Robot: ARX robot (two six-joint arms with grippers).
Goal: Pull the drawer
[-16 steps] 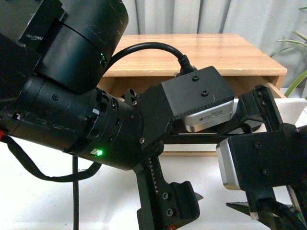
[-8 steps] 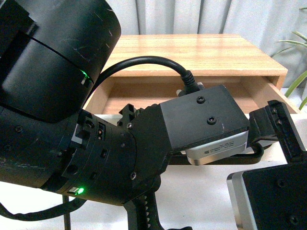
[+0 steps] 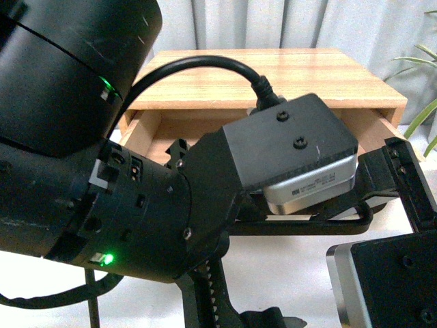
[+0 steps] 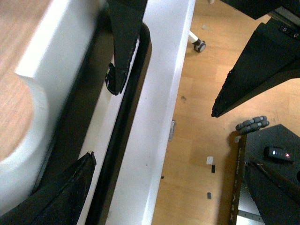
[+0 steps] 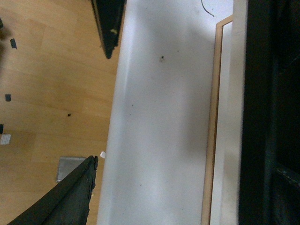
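Under the wooden top (image 3: 273, 75), the drawer (image 3: 184, 130) stands partly out. My left gripper (image 4: 101, 123) is spread, its fingertips (image 4: 117, 70) hooked at the black bar handle (image 4: 119, 140). The right gripper (image 5: 101, 108) hangs spread too, empty. I judge the drawer light and stiff, and the bar is the place to hold.

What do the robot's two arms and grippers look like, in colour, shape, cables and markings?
Both arms are black. The left arm is made of thick round segments with small green lights and a black cable that runs to a boxy black-and-silver camera. The right arm carries a similar one. The left gripper and right gripper have flat, black, pointed fingers.
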